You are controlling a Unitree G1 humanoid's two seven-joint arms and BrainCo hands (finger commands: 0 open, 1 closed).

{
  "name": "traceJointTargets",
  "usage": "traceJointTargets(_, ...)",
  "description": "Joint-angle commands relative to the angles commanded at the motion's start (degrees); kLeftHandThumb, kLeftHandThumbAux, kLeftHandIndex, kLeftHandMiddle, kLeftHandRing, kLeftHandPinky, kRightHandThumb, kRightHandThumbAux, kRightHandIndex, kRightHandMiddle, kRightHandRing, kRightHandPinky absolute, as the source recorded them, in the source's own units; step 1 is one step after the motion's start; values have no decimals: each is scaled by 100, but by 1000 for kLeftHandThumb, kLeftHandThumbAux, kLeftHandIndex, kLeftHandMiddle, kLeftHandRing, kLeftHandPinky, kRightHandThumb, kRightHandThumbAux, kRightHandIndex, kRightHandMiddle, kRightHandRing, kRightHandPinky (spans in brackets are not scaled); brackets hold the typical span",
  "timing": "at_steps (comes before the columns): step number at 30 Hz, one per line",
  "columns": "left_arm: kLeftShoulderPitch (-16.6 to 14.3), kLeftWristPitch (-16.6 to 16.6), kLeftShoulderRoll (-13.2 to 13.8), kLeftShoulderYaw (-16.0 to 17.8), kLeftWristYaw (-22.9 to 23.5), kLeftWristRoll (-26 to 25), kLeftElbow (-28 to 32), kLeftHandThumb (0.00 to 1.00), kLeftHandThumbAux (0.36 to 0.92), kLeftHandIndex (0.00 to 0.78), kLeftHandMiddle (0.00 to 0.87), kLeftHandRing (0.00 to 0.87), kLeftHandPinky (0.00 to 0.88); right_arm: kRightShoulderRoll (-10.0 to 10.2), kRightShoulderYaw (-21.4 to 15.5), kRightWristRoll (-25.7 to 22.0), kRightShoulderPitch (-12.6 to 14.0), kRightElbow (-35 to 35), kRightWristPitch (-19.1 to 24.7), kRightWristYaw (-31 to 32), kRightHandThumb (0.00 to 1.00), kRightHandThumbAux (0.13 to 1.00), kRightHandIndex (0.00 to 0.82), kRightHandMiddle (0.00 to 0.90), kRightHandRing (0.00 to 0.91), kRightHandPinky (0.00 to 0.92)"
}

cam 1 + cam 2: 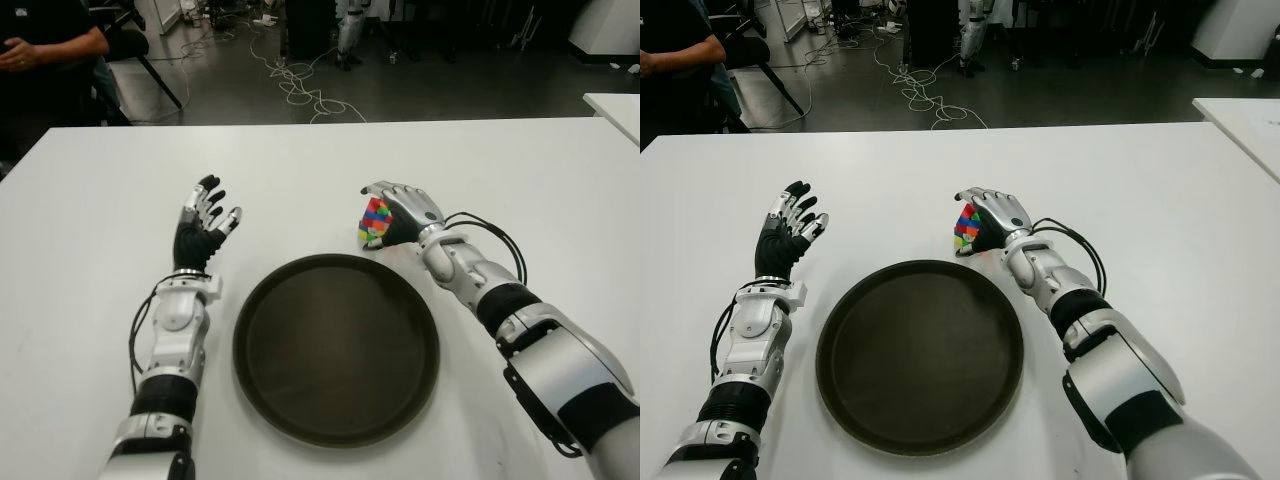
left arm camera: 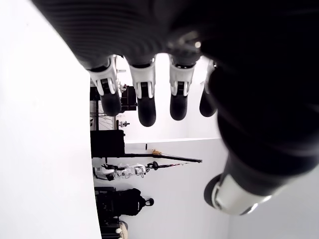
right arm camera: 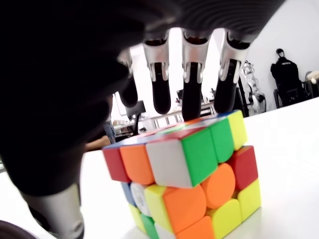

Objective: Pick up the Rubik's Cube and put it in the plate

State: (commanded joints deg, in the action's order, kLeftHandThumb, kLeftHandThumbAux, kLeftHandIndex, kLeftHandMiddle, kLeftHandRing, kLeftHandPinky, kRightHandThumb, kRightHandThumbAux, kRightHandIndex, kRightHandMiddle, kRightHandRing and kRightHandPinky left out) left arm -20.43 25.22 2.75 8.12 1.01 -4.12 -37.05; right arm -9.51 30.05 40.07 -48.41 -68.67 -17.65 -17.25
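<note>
The Rubik's Cube [image 1: 374,222] sat on the white counter [image 1: 300,160] just beyond the dark plate [image 1: 336,346], tilted, with no readable writing. The right robot hand [image 1: 403,208] cupped around it, fingers at its far side. The left robot hand [image 1: 205,222], left of the plate, was spread and empty.

The desk [image 1: 110,200] is a white, flat surface filling most of both eye views. A round dark plate [image 1: 336,346] lies directly on it, near the front edge at centre. A multicoloured cube [image 1: 375,221] sits on the desk just beyond the plate's far right rim, close to it, at the right robot hand [image 1: 400,212]. A second white desk [image 1: 615,105] shows at the far right, set apart.
</note>
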Motion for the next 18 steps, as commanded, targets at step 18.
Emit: traceJointTargets(18,-2,101,31,-31,-65,128,-76,60,765,60,101,80,59,34,-17,-15,9,26,173,192,0,792,237,204,213,213)
